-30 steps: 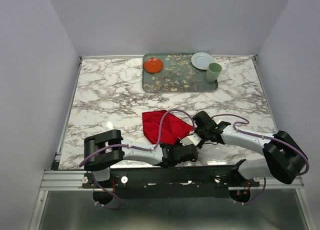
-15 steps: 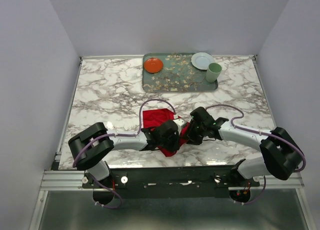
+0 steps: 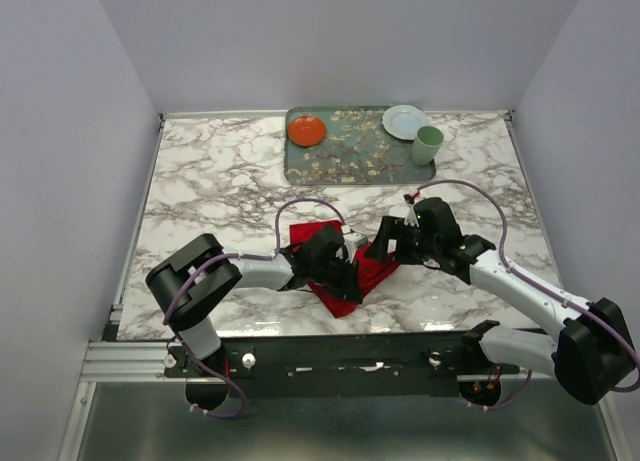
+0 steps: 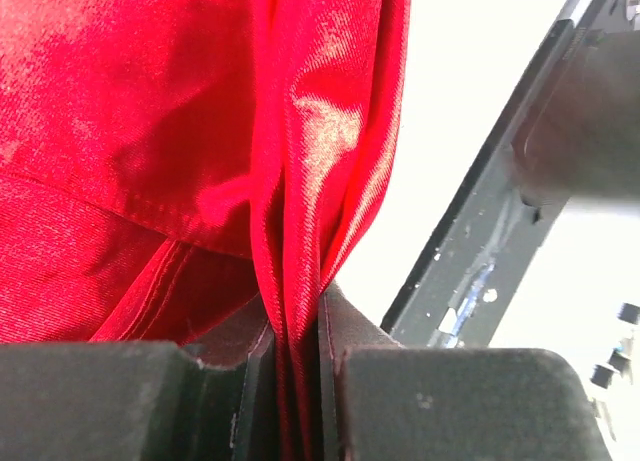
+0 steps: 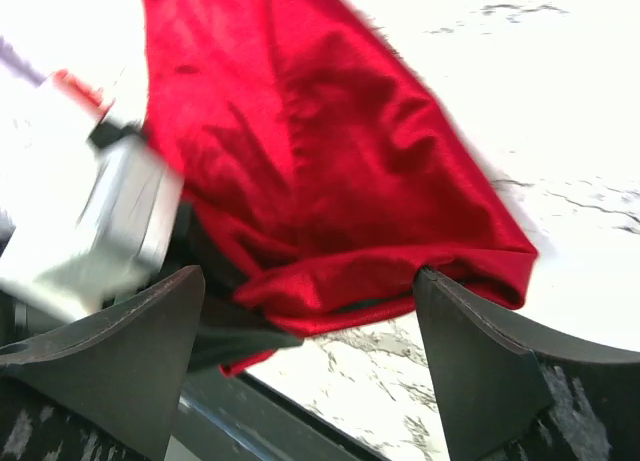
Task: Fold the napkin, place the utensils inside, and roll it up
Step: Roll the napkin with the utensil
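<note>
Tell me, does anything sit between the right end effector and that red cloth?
Nothing visible does. The napkin lies straight ahead of the open right end effector. The left end effector pinches a fold of it, off to one side of that path.

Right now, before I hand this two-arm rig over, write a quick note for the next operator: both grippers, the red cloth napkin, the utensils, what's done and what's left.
Left gripper: shut on a bunched fold of the bright red soft cloth napkin.
Right gripper: open, fingers wide, beside the cloth, holding nothing.
Napkin: rumpled near the front middle of the white marble table, not a tidy fold.
Utensils: not visible in any view.
Done: folding under way only.
Left: finish the fold, lay the utensils inside, roll it up.
</note>
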Controlling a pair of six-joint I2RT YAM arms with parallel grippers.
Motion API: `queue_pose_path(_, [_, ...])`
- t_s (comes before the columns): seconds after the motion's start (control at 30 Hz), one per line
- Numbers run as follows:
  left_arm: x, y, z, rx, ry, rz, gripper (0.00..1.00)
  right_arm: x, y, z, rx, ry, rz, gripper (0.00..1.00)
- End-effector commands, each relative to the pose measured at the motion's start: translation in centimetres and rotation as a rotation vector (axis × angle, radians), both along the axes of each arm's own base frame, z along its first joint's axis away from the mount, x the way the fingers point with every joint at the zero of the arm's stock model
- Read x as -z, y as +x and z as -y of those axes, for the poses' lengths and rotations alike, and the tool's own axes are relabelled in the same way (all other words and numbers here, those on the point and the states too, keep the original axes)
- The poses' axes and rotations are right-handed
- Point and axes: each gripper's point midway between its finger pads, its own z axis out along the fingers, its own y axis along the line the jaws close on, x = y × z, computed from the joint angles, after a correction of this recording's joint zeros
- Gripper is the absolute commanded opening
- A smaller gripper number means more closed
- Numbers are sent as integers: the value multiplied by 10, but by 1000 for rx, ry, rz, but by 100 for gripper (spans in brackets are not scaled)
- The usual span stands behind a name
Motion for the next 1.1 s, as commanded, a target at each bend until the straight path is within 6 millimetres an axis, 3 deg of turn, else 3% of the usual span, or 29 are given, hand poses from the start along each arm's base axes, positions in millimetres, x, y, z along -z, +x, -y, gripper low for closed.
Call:
queue_pose_path(0.0, [-2,-8,0,21,-59,-81,0,-7,-18,-11,-160,72,67,93])
queue_pose_path(0.13, [-3,-4,1,4,-79,-117,0,-6,-29,-17,-190,132,56,88])
queue_pose_path(0.33, [2,-2,0,-23,-84,-178,0,-23,-31,-14,-230,134,143,84])
queue_pose_path(0.47, [2,0,-2,-39,-74,-165,0,-16,-40,-10,-266,111,135,79])
queue_pose_path(0.57, [2,1,-4,-51,-68,-154,0,-9,-54,-15,-331,150,88,71])
queue_pose_path(0.63, [2,2,-4,-54,-70,-152,0,-2,-64,-21,-373,183,43,60])
queue_pose_path(0.87, [-1,4,-3,-62,-75,-145,0,16,-70,-28,-389,236,-1,25])
queue_pose_path(1.07, [-2,4,-4,-68,-80,-138,0,25,-62,-29,-356,215,13,23])
